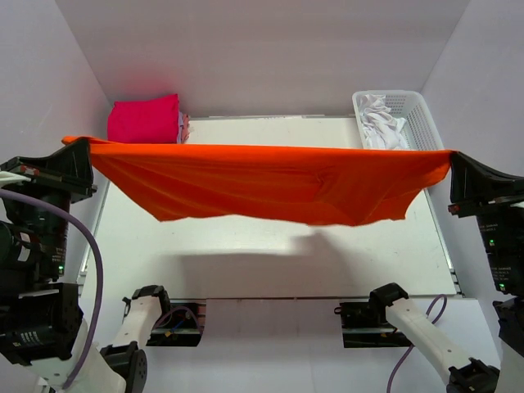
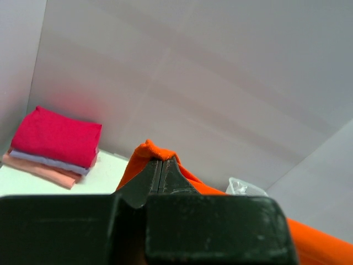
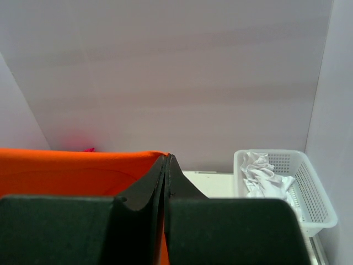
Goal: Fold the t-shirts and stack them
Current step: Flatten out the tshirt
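Centrally, the orange-red t-shirt (image 1: 262, 182) hangs stretched across mid-frame above the table (image 1: 246, 255), each end pinched in the pressed-together jaws of the left gripper (image 1: 80, 151) and right gripper (image 1: 452, 162). Folded t-shirts (image 1: 146, 120) lie stacked upper left; a white basket (image 1: 426, 123) sits upper right.

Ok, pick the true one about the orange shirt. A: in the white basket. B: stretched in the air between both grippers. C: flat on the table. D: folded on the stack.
B: the orange shirt hangs spread above the table, one end pinched by the left gripper, the other by the right gripper.
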